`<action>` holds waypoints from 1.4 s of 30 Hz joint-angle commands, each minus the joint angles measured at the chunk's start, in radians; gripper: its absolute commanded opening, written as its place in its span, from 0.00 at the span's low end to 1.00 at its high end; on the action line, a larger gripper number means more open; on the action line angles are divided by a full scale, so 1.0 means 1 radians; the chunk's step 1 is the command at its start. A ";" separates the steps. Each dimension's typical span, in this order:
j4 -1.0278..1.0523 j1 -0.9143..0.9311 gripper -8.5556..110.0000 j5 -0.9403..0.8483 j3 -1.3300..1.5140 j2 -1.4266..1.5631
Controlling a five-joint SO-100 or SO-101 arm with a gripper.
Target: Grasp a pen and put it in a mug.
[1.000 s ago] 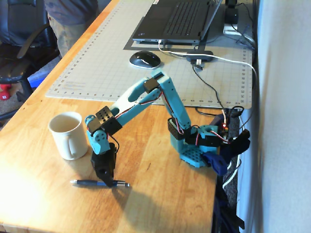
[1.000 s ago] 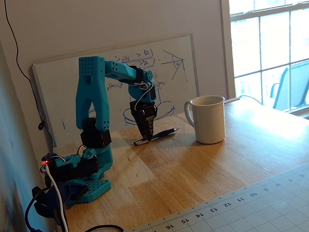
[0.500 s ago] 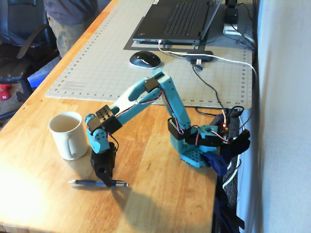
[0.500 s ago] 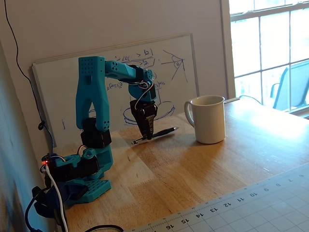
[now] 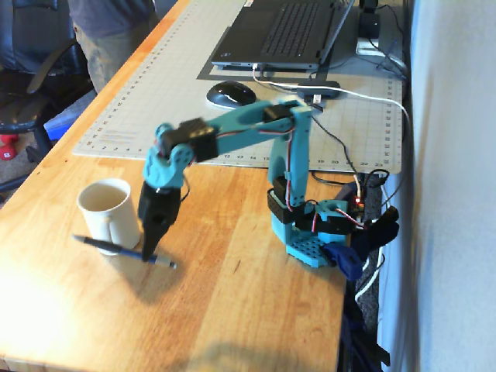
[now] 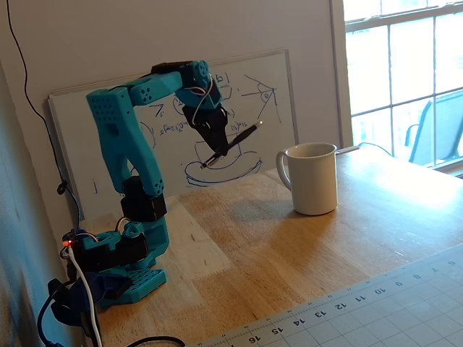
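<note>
I've got the pen (image 6: pixel 230 146) pinched in the gripper (image 5: pixel 149 246), apparently lifted off the table (image 5: pixel 248 310), just right of the mug (image 6: pixel 311 178) in that view. Next: carry it over the rim, tip it vertical, release.

A white mug (image 5: pixel 106 209) is seen standing upright on the wooden tabletop (image 5: pixel 232 310). Just right of it, the black end effector (image 5: pixel 147 254) is pointed downward and is closed on a dark pen (image 5: pixel 124 251), which is held at a slant just in front of the mug. Behind the arm, a cutting mat (image 5: pixel 155 101), a mouse (image 5: pixel 230 94) and a laptop (image 5: pixel 279 35) are laid out.
</note>
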 commanded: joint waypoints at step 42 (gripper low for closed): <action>-0.747 0.716 0.08 -3.114 0.304 0.850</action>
